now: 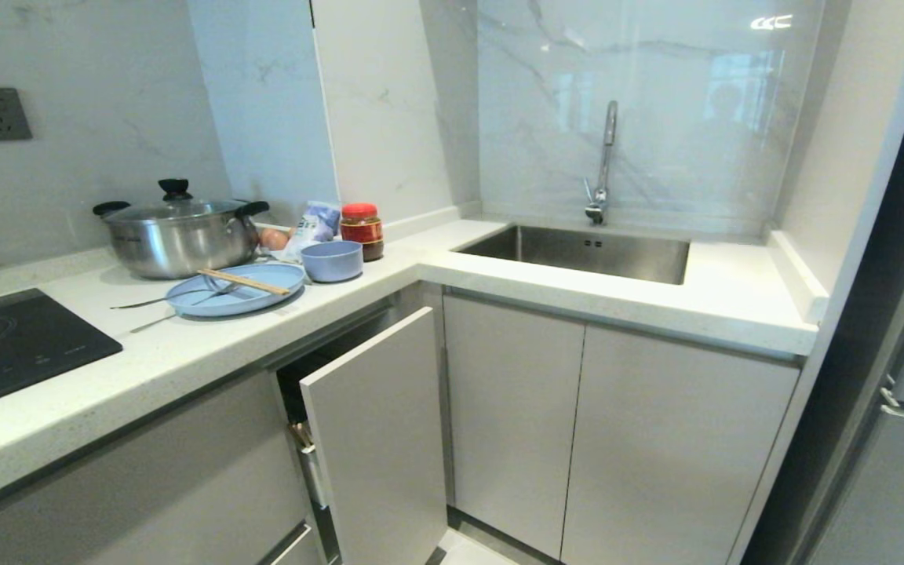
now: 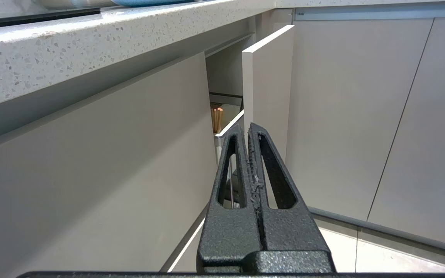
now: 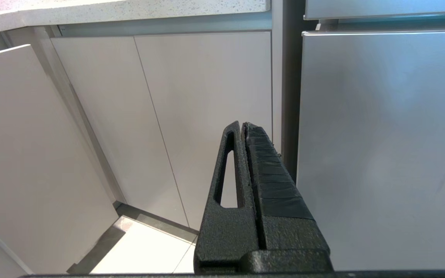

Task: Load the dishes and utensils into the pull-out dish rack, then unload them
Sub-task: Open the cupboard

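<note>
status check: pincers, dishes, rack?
Left pincer, right pincer shut, empty, low by cabinets. Pale blue round plate on counter. Pull-out wire rack's pale front panel partly out. Nothing blocking.

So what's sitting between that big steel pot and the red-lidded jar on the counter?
In the head view, between the steel pot and the red-lidded jar lie a brown egg and a crumpled plastic packet.
</note>
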